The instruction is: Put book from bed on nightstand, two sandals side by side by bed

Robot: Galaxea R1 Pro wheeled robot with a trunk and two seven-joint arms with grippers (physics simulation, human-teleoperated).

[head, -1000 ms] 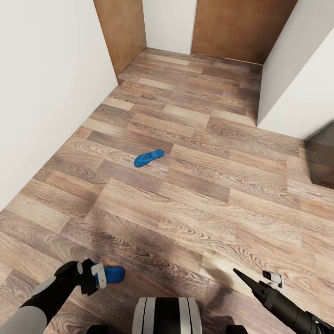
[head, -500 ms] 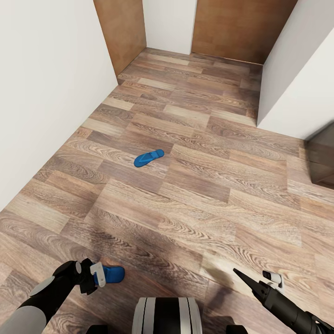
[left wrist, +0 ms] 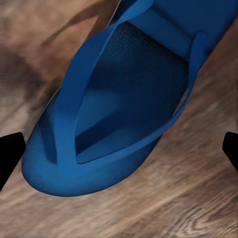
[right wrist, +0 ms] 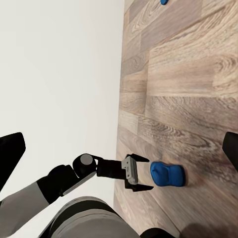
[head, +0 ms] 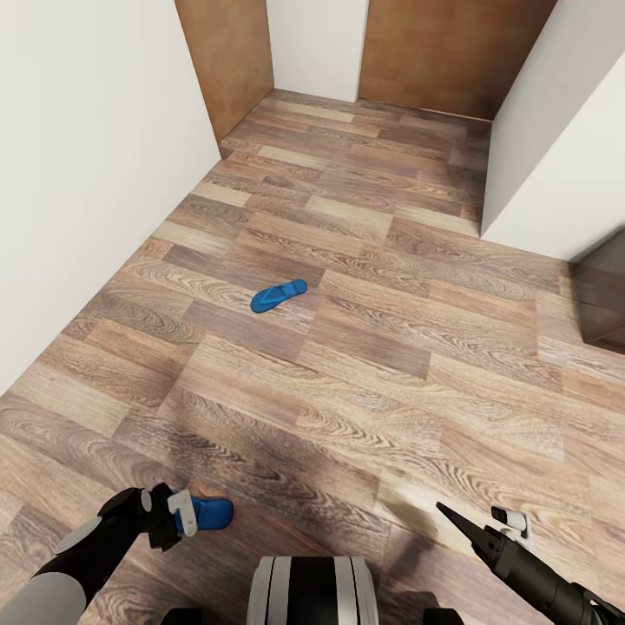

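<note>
Evenly bright, soft and diffuse, without glare. Faint blurred shadows on the floor (head: 365, 286) near the robot's base. Soft-focus, slightly smeared close-up at left wrist.

One sandal (head: 279, 295) lies on the floor (head: 391, 347) well ahead of the robot, left of centre. The other sandal (head: 211, 513) lies close before the base, at the left gripper (head: 180, 514), with the wall (head: 78, 174) to their left.
</note>
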